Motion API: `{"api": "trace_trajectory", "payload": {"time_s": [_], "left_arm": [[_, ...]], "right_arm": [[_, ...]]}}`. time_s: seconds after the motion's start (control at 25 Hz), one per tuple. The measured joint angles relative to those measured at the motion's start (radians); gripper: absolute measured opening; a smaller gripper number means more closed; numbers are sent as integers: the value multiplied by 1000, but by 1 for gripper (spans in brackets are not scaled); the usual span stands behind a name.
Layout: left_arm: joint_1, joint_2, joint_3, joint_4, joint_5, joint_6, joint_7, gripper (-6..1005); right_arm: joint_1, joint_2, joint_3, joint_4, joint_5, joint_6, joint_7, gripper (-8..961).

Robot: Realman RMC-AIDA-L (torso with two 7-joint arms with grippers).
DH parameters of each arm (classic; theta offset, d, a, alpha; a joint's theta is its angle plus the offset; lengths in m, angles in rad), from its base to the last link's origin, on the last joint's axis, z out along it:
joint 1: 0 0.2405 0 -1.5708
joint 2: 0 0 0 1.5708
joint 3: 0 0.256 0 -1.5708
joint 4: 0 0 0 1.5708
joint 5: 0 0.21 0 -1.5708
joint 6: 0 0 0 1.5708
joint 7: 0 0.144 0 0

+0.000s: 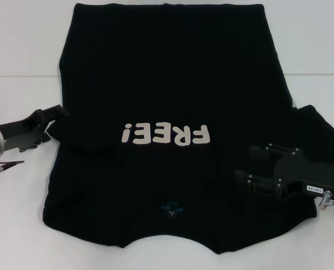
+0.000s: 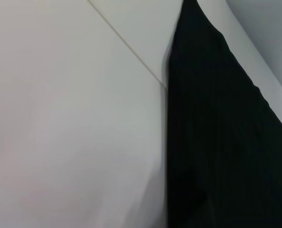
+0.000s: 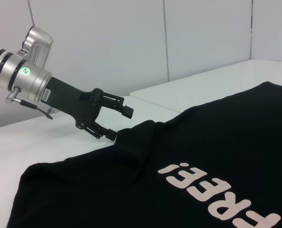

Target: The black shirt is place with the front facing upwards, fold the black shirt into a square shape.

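- Black shirt (image 1: pixel 172 90) lies flat, front up, on white table (image 1: pixel 21 45); covers most of the tabletop; neck end w/ small blue label (image 1: pixel 171 209) is nearest the robot, hem at far end.
- Cream "FREE!" lettering (image 1: pixel 166 134) sits mid-chest, reads upside down from head cam.
- Left sleeve looks folded in over the shirt body; right sleeve (image 1: pixel 319 132) is spread out on the table.
- Left gripper (image 3: pixel 124 124) is at shirt's left edge, level w/ the lettering; fingers fully apart, lower fingertip touching the folded sleeve edge, upper one clear above it. Not gripping cloth as far as right wrist cam shows.
- Right gripper (image 1: pixel 253 166) hovers over shirt's right shoulder, beside the right sleeve; its body hides part of the cloth there. Fingers apart, holding nothing.
- Left wrist cam: only shirt edge against bare table w/ a thin seam line (image 2: pixel 126 45).
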Motion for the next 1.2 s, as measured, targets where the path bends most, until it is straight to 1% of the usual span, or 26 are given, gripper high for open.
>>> {"api": "trace_trajectory", "payload": {"time_s": [0.48, 0.88, 1.04, 1.2], "left_arm": [[-9, -13, 0, 0, 0, -25, 3, 922], [-39, -23, -3, 0, -4, -6, 1, 921], [-63, -30, -4, 0, -49, 21, 3, 920], [-102, -47, 0, -1, -114, 46, 10, 920]], "right_arm": [[0, 0, 0, 2, 0, -2, 0, 757], [0, 0, 0, 2, 0, -2, 0, 757], [0, 0, 0, 3, 0, -2, 0, 757], [-6, 0, 0, 2, 0, -14, 0, 756]]}}
